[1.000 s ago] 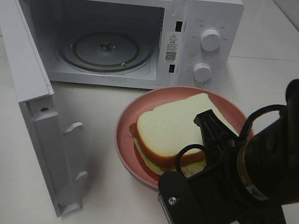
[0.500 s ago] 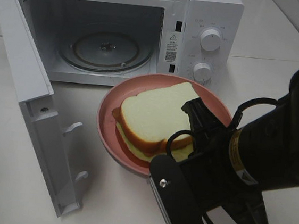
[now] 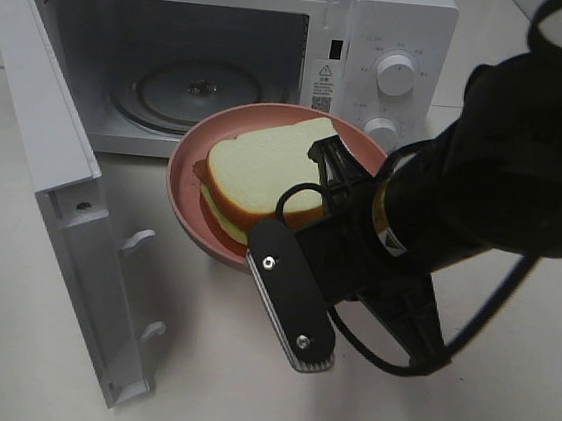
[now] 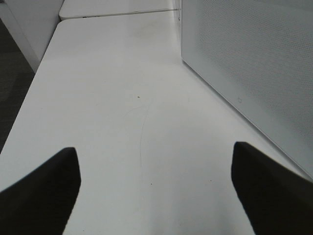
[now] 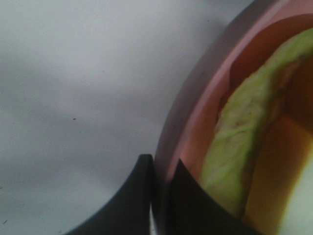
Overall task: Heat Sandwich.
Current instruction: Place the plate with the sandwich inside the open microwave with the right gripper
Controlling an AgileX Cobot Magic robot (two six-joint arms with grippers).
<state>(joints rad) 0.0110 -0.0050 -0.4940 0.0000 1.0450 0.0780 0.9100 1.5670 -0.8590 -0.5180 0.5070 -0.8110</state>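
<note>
My right pincer (image 5: pixel 159 169) is clamped on the rim of the pink plate (image 3: pixel 187 165); the sandwich (image 3: pixel 266 164) lies on it, just before the open microwave (image 3: pixel 401 22). My left pincer (image 4: pixel 156 191) gapes wide, empty, over the bench (image 4: pixel 122 98).

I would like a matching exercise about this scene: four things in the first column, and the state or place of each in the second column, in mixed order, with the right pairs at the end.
Column one:
1. microwave door
2. sandwich
3. right gripper
4. left gripper

Column two:
A. shut on the rim of the pink plate
B. swung wide open
C. open and empty
D. lying on the pink plate

Right pairs: 1-B, 2-D, 3-A, 4-C
</note>
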